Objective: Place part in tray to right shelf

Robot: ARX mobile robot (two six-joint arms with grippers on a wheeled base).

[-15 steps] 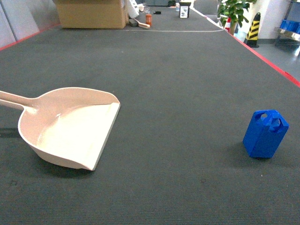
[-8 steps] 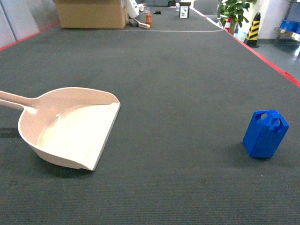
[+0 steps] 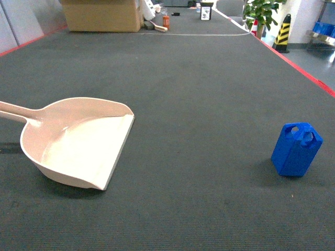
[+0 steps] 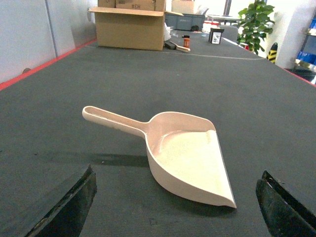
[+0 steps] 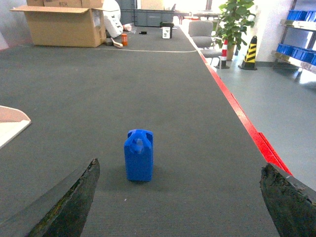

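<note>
The beige tray (image 3: 78, 141) lies on the dark carpeted surface at the left of the head view, its handle pointing left. The small blue part (image 3: 297, 149) stands upright at the right, far from the tray. In the left wrist view the tray (image 4: 187, 158) lies just ahead of my left gripper (image 4: 177, 173), which is open and holds nothing. In the right wrist view the part (image 5: 139, 155) stands ahead and left of centre of my open right gripper (image 5: 180, 165), not touching it. Neither gripper shows in the head view. The right shelf is in view.
A red line (image 5: 242, 118) marks the right edge of the carpet, with grey floor beyond. At the far end stand a cardboard box (image 3: 102, 14), a potted plant (image 3: 261, 13) and a striped bollard (image 3: 283, 32). A rack with blue bins (image 5: 296, 49) is at the far right.
</note>
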